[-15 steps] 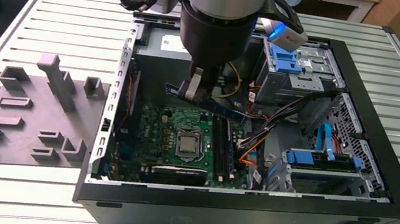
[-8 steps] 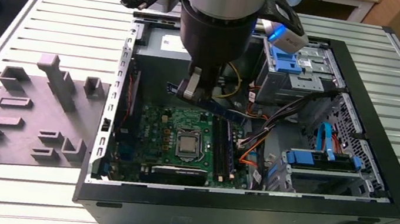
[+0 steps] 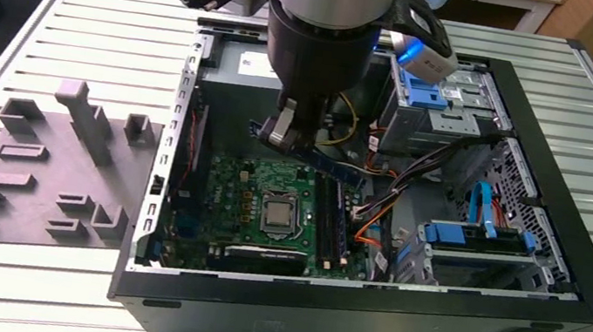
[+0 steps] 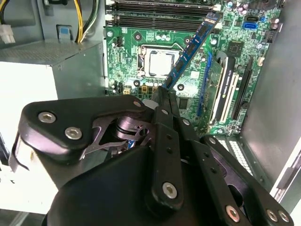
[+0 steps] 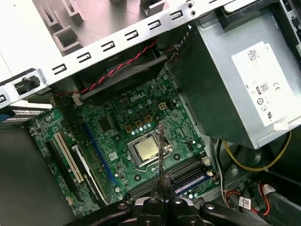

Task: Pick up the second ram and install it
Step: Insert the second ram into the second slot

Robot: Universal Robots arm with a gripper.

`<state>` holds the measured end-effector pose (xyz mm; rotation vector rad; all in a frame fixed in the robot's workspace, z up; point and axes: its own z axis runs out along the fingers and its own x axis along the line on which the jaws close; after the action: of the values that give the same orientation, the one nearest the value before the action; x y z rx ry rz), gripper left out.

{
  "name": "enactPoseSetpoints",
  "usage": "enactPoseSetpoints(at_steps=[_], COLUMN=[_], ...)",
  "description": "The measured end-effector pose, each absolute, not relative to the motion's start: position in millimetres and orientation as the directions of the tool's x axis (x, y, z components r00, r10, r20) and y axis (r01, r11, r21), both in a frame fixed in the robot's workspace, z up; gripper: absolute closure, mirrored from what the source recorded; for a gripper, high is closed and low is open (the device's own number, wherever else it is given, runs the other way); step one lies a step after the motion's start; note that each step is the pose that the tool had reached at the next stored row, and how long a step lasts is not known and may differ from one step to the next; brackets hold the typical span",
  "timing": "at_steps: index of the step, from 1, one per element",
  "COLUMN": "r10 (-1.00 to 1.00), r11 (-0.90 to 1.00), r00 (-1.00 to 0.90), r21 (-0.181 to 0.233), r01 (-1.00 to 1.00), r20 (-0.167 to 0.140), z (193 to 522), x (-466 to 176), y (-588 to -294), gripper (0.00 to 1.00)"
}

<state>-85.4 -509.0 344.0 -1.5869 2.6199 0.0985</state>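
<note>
Jaws clamp one end of the second ram (image 4: 190, 49), held above the motherboard (image 4: 127, 54) (apparently clear of it); its long axis slants across the motherboard's memory slots (image 4: 155, 19), not along them.

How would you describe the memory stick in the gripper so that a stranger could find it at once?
Look into the open black computer case, above its green motherboard. There the gripper pinches one end of a long, narrow blue stick. Unlike the black slots on the board, it hangs slanted in the air.
</note>
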Motion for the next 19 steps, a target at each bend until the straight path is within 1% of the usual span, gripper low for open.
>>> enactPoseSetpoints(at_steps=[19], r10=[-0.818], r11=[0.569], r00=[-0.567], r21=[0.015], r01=[-0.822], r20=[-0.099], z=[343.9], x=[-85.4], y=[-509.0], gripper=[0.88])
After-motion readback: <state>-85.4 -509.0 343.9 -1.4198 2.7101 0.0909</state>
